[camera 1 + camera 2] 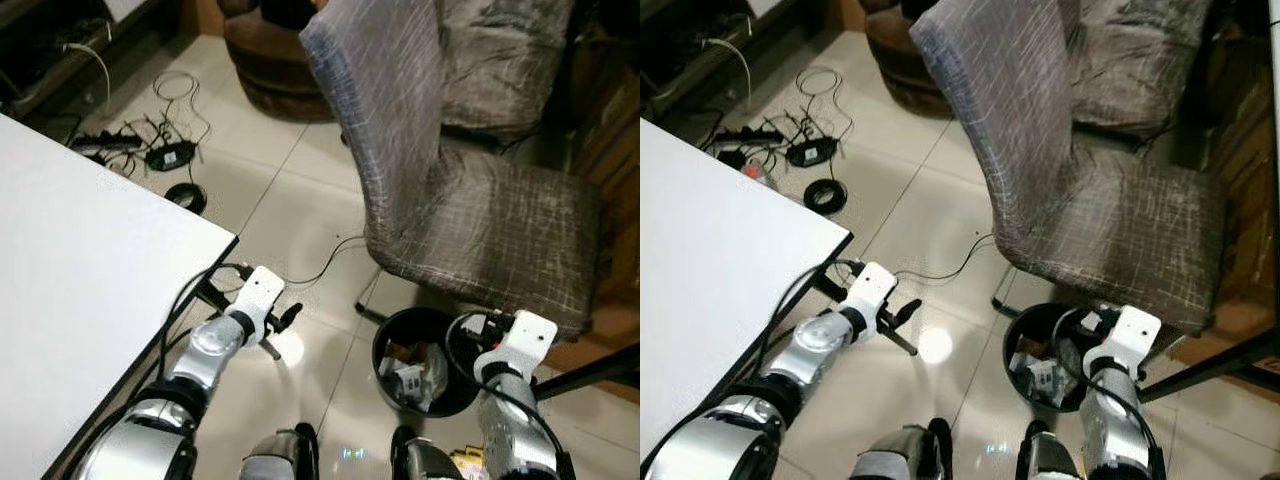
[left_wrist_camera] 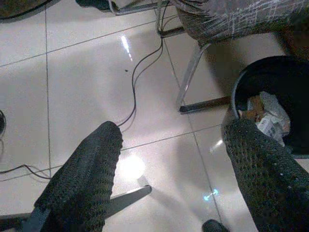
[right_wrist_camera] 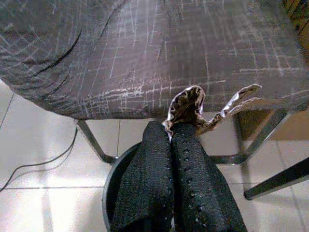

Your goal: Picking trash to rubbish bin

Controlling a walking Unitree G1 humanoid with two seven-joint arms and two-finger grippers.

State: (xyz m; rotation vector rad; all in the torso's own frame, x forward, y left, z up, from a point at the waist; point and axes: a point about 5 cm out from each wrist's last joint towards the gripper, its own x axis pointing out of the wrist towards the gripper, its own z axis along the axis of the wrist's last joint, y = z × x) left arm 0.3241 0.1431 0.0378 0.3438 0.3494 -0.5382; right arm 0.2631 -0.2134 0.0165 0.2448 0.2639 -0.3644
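The floor (image 1: 290, 200) is pale glazed tile, glossy enough to throw back a bright spot of light at lower centre. The chair (image 1: 470, 190) at upper right wears a grey-brown woven cloth with a fine crosshatch, matt and slightly worn, on thin shiny metal legs (image 2: 190, 77). The rubbish bin (image 1: 385, 350) looks like smooth black plastic holding crumpled paper and card. The table (image 1: 70, 280) at left has a flat, matt white top. The right gripper (image 3: 179, 126) has dimpled, rubbery black fingers pinching a crinkled wrapper (image 3: 193, 104), foil-bright at its edges. The left gripper (image 2: 174, 164) has the same textured black fingers.
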